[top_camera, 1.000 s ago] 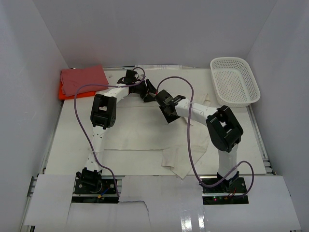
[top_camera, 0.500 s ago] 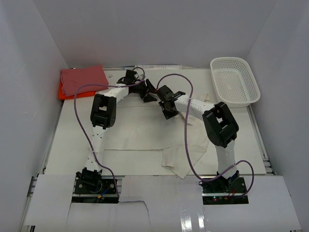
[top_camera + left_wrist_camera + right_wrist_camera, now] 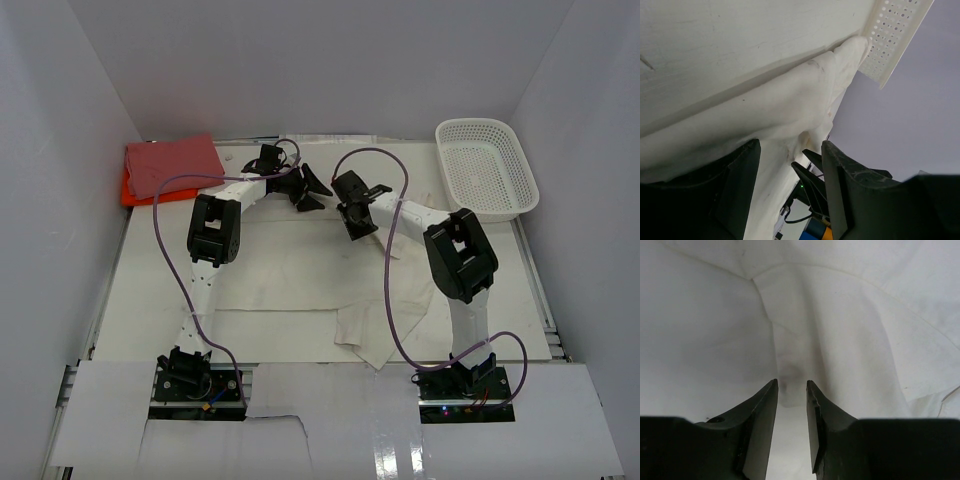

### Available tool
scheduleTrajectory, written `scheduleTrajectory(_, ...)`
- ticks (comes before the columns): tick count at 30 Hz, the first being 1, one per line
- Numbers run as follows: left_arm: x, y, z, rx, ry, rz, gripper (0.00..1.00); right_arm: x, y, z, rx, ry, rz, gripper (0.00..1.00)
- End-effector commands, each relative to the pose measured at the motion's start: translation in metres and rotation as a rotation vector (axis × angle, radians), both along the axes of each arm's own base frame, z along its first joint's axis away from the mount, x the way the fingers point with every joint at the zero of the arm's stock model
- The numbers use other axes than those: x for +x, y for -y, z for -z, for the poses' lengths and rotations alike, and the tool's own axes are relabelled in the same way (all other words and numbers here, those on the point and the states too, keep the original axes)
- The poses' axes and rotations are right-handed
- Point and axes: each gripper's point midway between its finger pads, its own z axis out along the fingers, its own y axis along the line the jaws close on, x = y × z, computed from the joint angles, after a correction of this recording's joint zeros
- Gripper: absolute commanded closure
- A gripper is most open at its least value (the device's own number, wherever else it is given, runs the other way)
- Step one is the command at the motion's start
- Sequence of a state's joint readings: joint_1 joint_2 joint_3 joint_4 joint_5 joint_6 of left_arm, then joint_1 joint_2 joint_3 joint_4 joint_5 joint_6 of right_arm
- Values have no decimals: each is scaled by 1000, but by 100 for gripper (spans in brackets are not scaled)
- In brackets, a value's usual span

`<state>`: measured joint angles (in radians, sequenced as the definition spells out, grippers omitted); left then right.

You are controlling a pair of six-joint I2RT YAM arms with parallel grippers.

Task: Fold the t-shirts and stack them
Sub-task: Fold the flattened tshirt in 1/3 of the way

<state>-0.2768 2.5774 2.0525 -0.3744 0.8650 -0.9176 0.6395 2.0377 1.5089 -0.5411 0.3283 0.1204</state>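
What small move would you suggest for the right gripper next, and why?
Probably close the right gripper on the cream t-shirt. Its jaws stand narrowly apart with a raised crease of the cloth running up to the gap, so a pinch looks ready. The left gripper is open over the same shirt, so both could then lift it for a fold.

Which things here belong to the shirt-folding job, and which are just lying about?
Job:
- cream cloth t-shirt, spread out in the middle
- dusty pink-red folded cloth t-shirt
- bright orange folded cloth t-shirt, beneath the pink-red one

Lying about:
- white plastic mesh basket, far right corner
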Motion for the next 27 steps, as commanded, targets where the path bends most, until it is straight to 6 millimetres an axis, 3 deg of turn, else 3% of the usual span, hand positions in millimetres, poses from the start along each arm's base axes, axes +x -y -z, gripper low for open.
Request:
scheduleTrajectory(1,4,-16,30,78,-38,-44,36,2,1,5,19,-9,0,64)
scheduleTrajectory(12,5,-17,31,78,-41,-46,36,-8,-2,11,63,-54,-9,63)
scheduleTrajectory(14,4,-17,31,80,-42,-47,36,-8,-1,13,67,-63,-8,67)
scheduleTrajectory(19,4,-16,32,79,-44,-45,36,-7,1,12,73,-68,-2,91)
scheduleTrajectory(27,5,-18,31,77,-41,-47,36,-5,-6,-9,104,-69,-14,92)
